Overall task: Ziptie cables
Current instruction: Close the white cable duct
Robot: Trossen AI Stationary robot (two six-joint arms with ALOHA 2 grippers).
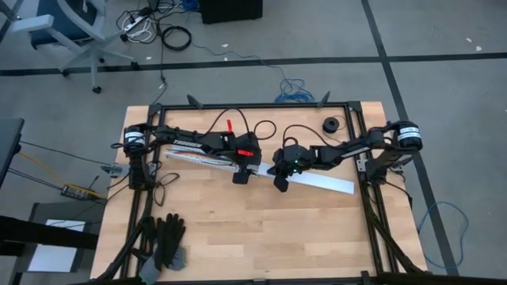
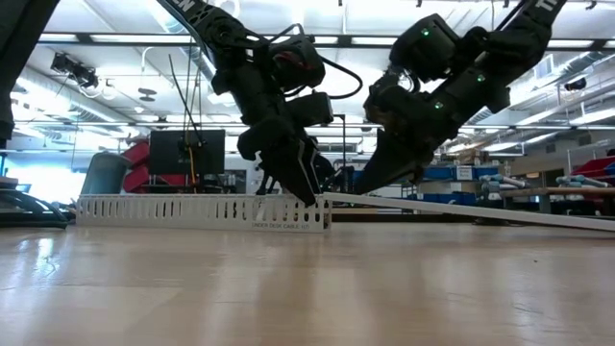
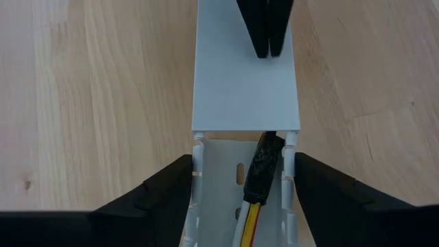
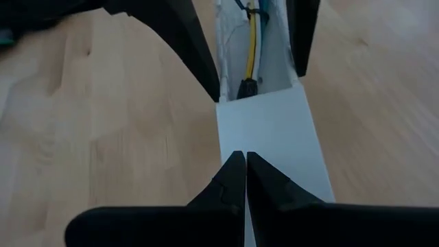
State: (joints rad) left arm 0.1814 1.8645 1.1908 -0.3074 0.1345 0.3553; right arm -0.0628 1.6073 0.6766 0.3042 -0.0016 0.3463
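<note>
A long white slotted channel (image 1: pixel 198 158) lies on the wooden table. Thin cables, yellow among them (image 4: pixel 252 41), run inside it and end in a dark plug (image 3: pixel 264 161). A flat white cover (image 3: pixel 247 89) caps the channel from the plug onward and sticks out toward the table's right (image 1: pixel 333 186). My left gripper (image 1: pixel 240 176) straddles the channel where the cover begins. My right gripper (image 1: pixel 280 184) is shut, its tips on the cover just beyond. My left gripper holds the channel between its two fingers, one outside each slotted side wall (image 3: pixel 197 171), right where the cover starts. The fingers slant down from above and lie across the channel, which rests on the table. My right gripper sets its shut fingertips (image 4: pixel 233 175) on the cover's top face (image 4: pixel 267 137), near the end over the channel. It slants down from the table's right side, along the cover.
A pair of black gloves (image 1: pixel 168 237) lies near the front left corner. A black tape roll (image 1: pixel 330 124) sits at the far right. The black frame rails (image 1: pixel 372 229) border the table. Bare wood (image 1: pixel 269 237) spreads toward the near edge.
</note>
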